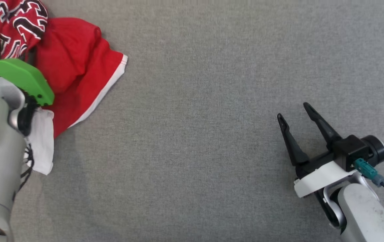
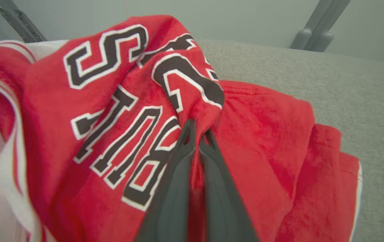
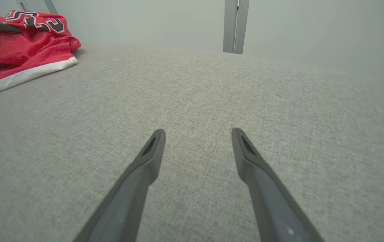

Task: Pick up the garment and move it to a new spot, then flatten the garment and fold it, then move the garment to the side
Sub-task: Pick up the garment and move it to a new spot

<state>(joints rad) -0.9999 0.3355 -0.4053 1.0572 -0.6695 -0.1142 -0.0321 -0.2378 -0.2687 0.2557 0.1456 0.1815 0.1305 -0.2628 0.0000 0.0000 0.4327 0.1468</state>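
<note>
A red garment (image 1: 74, 67) with white trim and black-and-white lettering lies bunched at the table's far left. In the left wrist view my left gripper (image 2: 198, 129) is shut on a fold of the red garment (image 2: 262, 144), cloth pinched between the two dark fingers. In the head view the left gripper's fingers are hidden behind the green wrist plate (image 1: 20, 75) over the cloth. My right gripper (image 1: 293, 111) stands open at the lower right, far from the garment, and nothing lies between its fingers. The right wrist view shows the right gripper (image 3: 198, 133) open over bare cloth surface, the garment (image 3: 20, 47) far off at upper left.
The grey fabric table (image 1: 195, 134) stretches wide between the two arms. A grey post (image 3: 235, 25) stands behind the table's far edge, and slanted grey struts (image 2: 316, 30) rise beyond it in the left wrist view.
</note>
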